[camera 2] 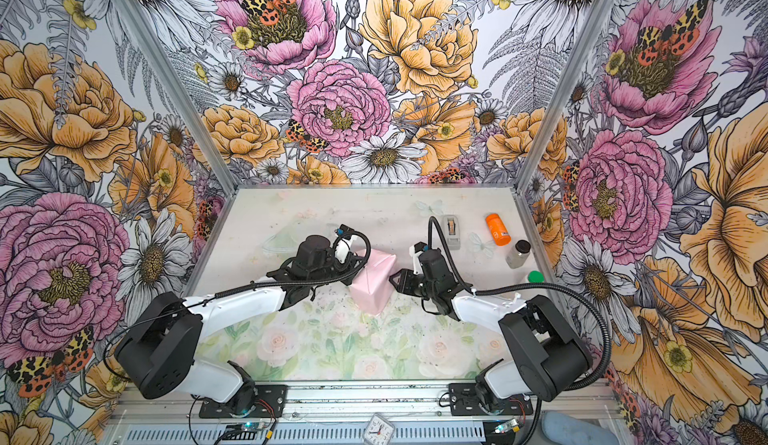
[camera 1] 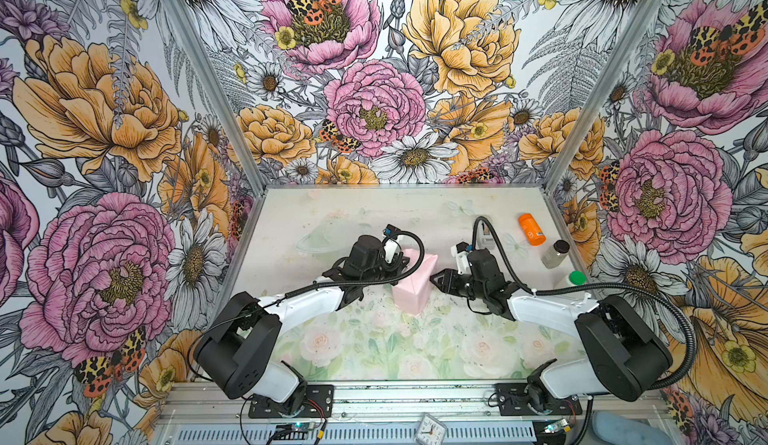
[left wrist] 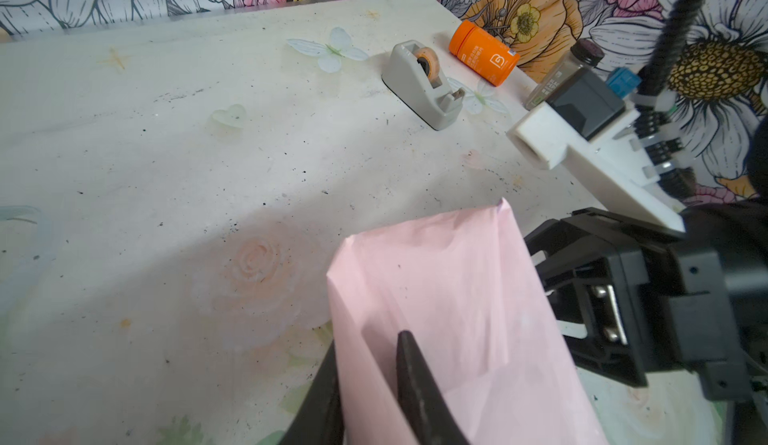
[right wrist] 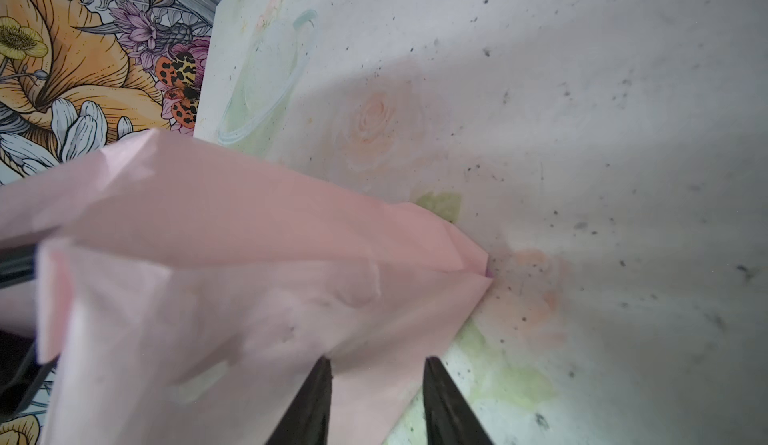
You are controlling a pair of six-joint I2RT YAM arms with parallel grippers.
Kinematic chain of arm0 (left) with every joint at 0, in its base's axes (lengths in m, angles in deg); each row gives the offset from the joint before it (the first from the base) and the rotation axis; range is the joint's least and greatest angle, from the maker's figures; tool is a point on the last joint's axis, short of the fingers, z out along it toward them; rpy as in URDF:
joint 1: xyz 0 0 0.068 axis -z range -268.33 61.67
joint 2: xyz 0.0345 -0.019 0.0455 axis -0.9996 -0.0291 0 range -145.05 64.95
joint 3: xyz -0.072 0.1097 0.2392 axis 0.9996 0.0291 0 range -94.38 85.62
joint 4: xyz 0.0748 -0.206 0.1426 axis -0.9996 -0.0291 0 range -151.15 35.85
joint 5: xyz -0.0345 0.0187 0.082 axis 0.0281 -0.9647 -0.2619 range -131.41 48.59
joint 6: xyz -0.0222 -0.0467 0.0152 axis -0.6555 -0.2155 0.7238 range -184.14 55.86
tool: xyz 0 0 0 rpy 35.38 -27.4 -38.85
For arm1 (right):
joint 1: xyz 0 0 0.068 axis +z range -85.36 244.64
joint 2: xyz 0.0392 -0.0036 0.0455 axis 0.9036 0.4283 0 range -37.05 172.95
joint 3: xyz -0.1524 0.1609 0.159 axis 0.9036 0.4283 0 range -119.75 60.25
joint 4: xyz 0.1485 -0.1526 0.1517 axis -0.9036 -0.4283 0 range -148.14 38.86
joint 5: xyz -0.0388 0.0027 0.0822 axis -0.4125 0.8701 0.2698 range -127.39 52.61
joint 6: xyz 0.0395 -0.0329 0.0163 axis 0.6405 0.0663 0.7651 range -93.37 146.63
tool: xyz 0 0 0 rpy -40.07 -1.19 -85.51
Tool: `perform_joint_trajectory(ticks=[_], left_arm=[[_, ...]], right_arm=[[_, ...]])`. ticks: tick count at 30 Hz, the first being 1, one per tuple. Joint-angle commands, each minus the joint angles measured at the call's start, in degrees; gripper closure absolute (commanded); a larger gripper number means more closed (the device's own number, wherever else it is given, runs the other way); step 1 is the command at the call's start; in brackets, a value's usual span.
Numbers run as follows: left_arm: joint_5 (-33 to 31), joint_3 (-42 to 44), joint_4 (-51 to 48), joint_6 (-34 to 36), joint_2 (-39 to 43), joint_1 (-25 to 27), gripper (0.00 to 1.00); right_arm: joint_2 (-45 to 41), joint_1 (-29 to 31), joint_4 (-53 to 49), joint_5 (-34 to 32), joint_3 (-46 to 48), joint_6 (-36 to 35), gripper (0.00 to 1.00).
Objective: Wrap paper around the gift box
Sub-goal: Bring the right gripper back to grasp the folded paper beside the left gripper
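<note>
Pale pink, the paper (camera 1: 413, 283) stands as a creased, upright bundle in the middle of the tabletop (camera 1: 332, 210); the gift box is covered from sight. The left arm (camera 1: 307, 301) stretches high to the paper's left side, and the left fingers (left wrist: 417, 380) pinch one flap between them. The right arm (camera 1: 548, 310) reaches to the paper's right side. The right fingers (right wrist: 444, 401) stand parted, tips at the wrapping, contact unclear. Beyond the paper, well apart, sits a grey tape dispenser (left wrist: 419, 85).
</note>
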State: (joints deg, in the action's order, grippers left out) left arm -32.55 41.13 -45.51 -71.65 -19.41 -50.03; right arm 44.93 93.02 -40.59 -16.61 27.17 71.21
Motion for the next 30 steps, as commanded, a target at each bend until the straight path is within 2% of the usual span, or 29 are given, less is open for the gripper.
perform_joint_trajectory(ticks=[1, 8, 12, 16, 20, 27, 29, 30], left_arm=[[-4.90, 0.56, 0.76, -1.38, 0.20, 1.55, 0.76], [-8.10, 1.26, 0.37, -1.17, 0.41, 2.09, 0.77], [-10.55, 1.60, -0.44, -0.64, 0.53, 2.63, 0.78], [-11.15, 2.16, -0.47, -0.83, 0.51, 2.83, 0.78], [-10.83, 2.11, -0.26, -1.15, 0.39, 3.00, 0.78], [-10.53, 2.11, 0.49, -1.39, 0.70, 3.51, 0.77], [-10.61, 2.04, 0.64, -1.20, 1.16, 3.96, 0.77], [-10.77, 2.04, 0.60, -1.20, 1.36, 4.15, 0.76]], right_arm=[[-3.63, -0.25, -0.97, 1.28, -1.41, -0.64, 0.54], [-18.47, 0.12, -6.19, 1.77, 2.04, 8.11, 0.42], [-21.85, 3.24, -10.57, -2.74, 0.90, 14.83, 0.36], [-20.49, 7.00, -15.48, -8.08, -3.07, 17.57, 0.30], [-15.77, 8.79, -18.77, -9.58, -7.94, 17.45, 0.25], [-9.48, 8.72, -19.24, -11.96, -11.83, 15.63, 0.25], [-8.59, 8.54, -19.18, -11.61, -11.63, 15.89, 0.27], [-8.00, 8.45, -19.10, -10.98, -11.49, 15.89, 0.31]])
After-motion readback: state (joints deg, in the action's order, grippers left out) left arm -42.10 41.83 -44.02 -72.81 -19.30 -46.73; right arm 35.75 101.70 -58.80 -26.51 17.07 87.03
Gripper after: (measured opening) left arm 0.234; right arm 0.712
